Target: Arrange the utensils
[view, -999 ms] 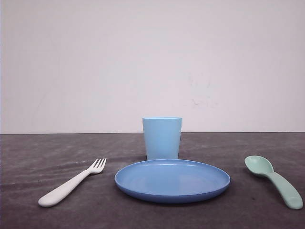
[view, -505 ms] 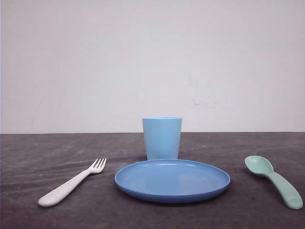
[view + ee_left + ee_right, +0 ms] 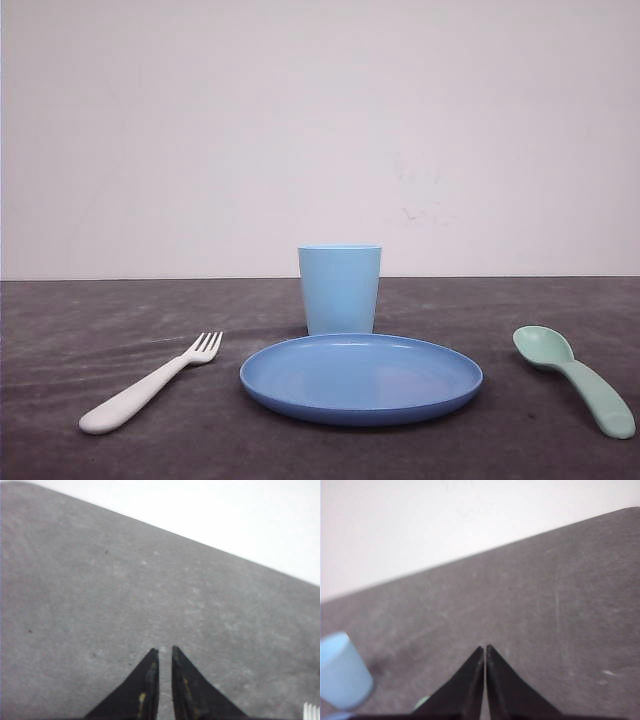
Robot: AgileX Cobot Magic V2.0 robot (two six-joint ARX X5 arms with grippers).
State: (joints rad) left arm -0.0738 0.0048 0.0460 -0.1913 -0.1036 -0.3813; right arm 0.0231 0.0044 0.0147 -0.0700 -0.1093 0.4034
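In the front view a white fork (image 3: 150,385) lies on the dark table left of the blue plate, tines pointing away. A mint-green spoon (image 3: 575,378) lies right of the plate, bowl away. In the left wrist view my left gripper (image 3: 165,651) hangs over bare table, its black fingers nearly together with nothing between them; the fork's tines (image 3: 311,711) peek in at the frame corner. The right wrist view has my right gripper (image 3: 485,647) shut and empty above the table, with a sliver of the spoon (image 3: 421,701) beside one finger.
A round blue plate (image 3: 300,395) sits at the centre front, and a light blue cup (image 3: 340,290) stands upright just behind it. The cup (image 3: 342,672) also appears in the right wrist view. A white wall backs the table's far edge.
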